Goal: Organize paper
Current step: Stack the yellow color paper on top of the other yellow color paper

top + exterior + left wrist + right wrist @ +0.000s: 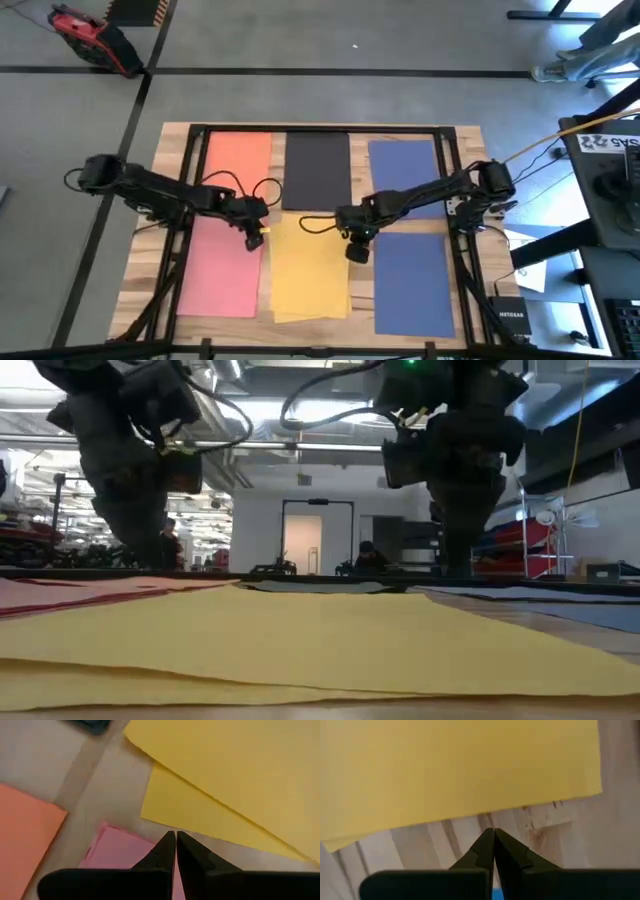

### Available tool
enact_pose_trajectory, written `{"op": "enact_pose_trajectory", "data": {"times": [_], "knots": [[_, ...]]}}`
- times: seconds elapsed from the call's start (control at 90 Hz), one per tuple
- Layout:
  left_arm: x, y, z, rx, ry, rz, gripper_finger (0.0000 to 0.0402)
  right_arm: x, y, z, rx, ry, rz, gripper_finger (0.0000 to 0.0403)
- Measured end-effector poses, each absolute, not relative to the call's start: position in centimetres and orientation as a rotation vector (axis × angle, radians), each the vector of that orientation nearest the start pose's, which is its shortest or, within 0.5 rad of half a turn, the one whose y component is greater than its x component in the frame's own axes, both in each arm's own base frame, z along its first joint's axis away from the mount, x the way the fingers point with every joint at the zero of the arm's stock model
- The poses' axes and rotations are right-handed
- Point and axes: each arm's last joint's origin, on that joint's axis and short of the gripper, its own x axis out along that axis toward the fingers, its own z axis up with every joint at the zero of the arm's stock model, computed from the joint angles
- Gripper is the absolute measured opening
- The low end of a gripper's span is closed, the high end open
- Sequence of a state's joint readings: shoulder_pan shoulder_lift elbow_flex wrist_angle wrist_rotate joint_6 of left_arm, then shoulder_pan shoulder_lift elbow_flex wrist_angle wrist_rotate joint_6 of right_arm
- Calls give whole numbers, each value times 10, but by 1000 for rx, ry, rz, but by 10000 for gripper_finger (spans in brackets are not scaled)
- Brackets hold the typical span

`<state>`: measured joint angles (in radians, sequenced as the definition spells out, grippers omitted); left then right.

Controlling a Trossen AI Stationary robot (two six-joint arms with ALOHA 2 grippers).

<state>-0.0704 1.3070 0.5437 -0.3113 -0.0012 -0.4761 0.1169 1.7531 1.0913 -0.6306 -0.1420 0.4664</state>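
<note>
Paper covers the wooden table (470,180) in coloured sheets: orange sheet (238,158), black sheet (317,168) and a blue sheet (405,165) along the far side, pink sheet (220,270), yellow sheets (310,275) and another blue sheet (412,285) nearer. The left gripper (254,238) hangs between pink and yellow, jaws pressed together, holding nothing. The right gripper (357,250) sits at the yellow sheets' edge, jaws also closed and empty. The left wrist view shows two yellow sheets overlapping askew. The low view shows a hall with a doorway (302,538); the arms' tops are cut off there.
</note>
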Motion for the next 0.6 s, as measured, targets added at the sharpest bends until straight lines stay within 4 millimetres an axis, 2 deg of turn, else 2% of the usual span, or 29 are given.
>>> {"op": "enact_pose_trajectory", "data": {"times": [0.178, 0.333, 0.6], "knots": [[234, -17, 146, -376, 1096, 184, 0, 319, 39, 159, 417, 1313, -108, 0], [241, -18, 142, -383, 1143, 194, 0, 315, 34, 152, 437, 1316, -163, 0], [236, -18, 147, -367, 1262, 259, 0, 307, 22, 141, 456, 1330, -246, 0]]}}
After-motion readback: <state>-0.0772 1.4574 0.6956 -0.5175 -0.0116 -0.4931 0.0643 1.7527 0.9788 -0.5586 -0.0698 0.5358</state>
